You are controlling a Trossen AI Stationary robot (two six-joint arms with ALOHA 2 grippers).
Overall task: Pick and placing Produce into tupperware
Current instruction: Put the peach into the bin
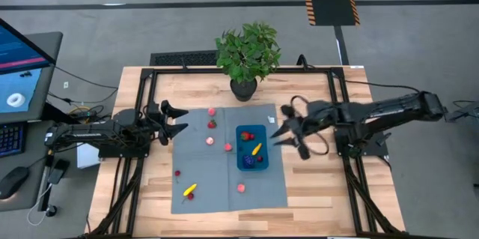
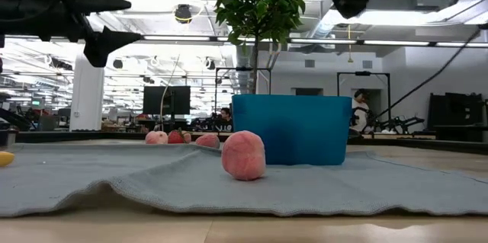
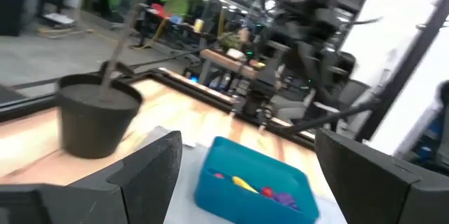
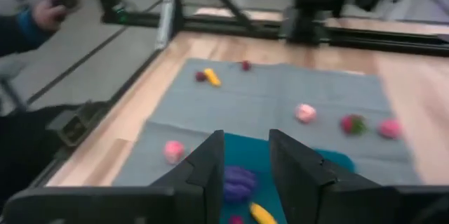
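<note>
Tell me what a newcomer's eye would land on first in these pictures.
The bright blue tupperware on the grey cloth mat near the table's middle stands out first, already holding a yellow piece, a red piece and a purple-blue cluster. Small pink and red produce lies scattered over the mat around it. Behind the mat a leafy potted plant rises, while the right gripper hangs beside the container's right edge and the left gripper waits open at the mat's left edge.
</note>
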